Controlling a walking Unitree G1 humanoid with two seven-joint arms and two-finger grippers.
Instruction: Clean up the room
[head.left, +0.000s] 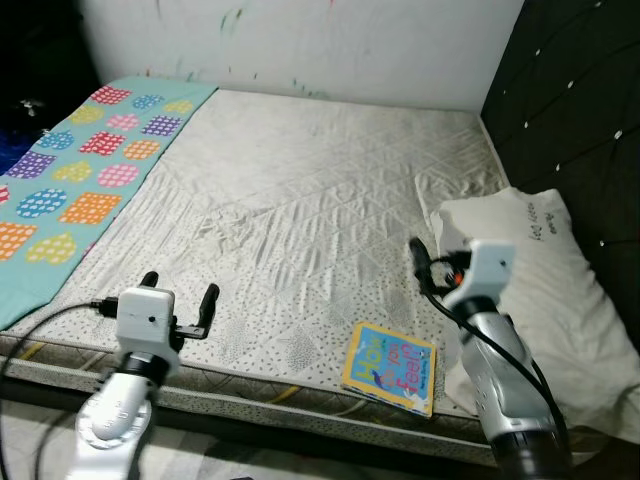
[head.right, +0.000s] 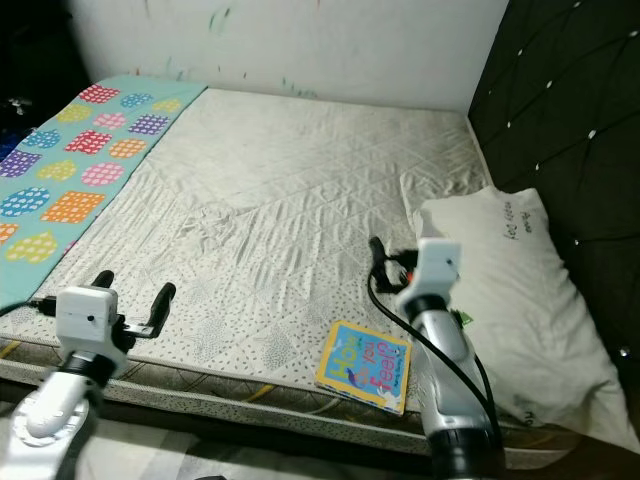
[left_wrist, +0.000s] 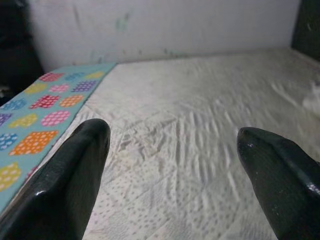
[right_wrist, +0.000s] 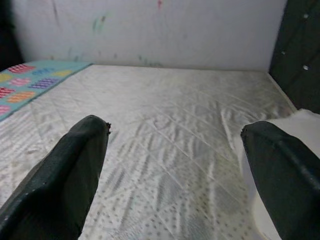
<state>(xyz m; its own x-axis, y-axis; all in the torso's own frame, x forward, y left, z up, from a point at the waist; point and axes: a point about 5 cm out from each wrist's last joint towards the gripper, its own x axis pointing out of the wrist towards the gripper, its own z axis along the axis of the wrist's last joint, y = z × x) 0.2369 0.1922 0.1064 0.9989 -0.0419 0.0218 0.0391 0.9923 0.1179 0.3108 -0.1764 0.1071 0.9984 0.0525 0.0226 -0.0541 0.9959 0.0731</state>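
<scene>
**Yellow-and-blue picture book at the bed's near edge, just left of the right arm**

Quilted off-white fabric covers a mattress (head.left: 300, 200) that takes up most of the head view. A teal blanket with coloured patches (head.left: 70, 180) lies along the upper left of the frame, and a white pillow (head.left: 560, 300) rests at the right, against a dark tufted headboard (head.left: 580, 100).

The thing to tidy appears to be a small book (head.left: 390, 367), lying flat in the lower centre-right of the frame, close to the mattress's near edge. Its long axis runs roughly left to right, tilted slightly down toward the right.

The right gripper (right_wrist: 175, 165) hovers above the mattress in the right-centre of the head view, its two black fingers spread wide and holding nothing. The book lies below and to the left of it in the frame, nearer the robot than the fingertips.

The left gripper (head.left: 180, 295) hovers at the lower left, fingers likewise spread and empty, well apart from the book.

Judging by position, the right arm is nearer, and would need to draw back and down toward the bed edge to reach the book.
</scene>
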